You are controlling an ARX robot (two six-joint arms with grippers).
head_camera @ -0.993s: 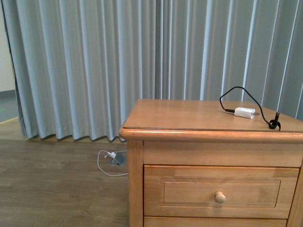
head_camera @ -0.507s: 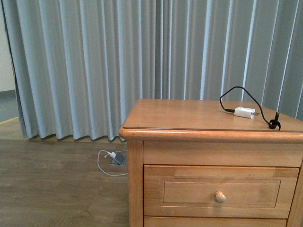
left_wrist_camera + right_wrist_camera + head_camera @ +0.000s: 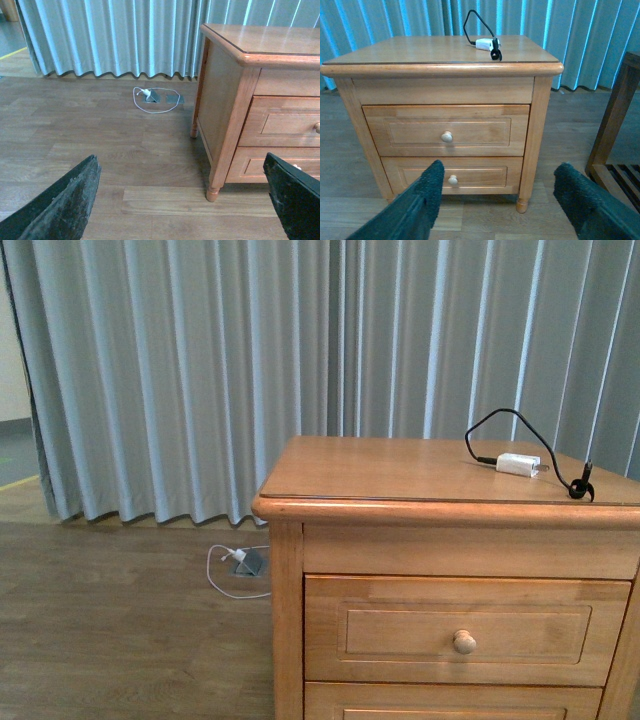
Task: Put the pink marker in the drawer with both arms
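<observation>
Right wrist view: closed drawer (image 3: 449,131), smooth honey wood, round knob; both jaws spread wide.

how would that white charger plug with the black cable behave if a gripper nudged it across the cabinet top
The white charger plug is small and boxy, so it would probably slide rather than roll on the glossy cabinet top. Its black cable arches loosely, so it is likely floppy and would drag or snag behind.

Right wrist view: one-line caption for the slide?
Open right gripper faces a wooden cabinet, both drawers shut, charger plug on top.
</observation>
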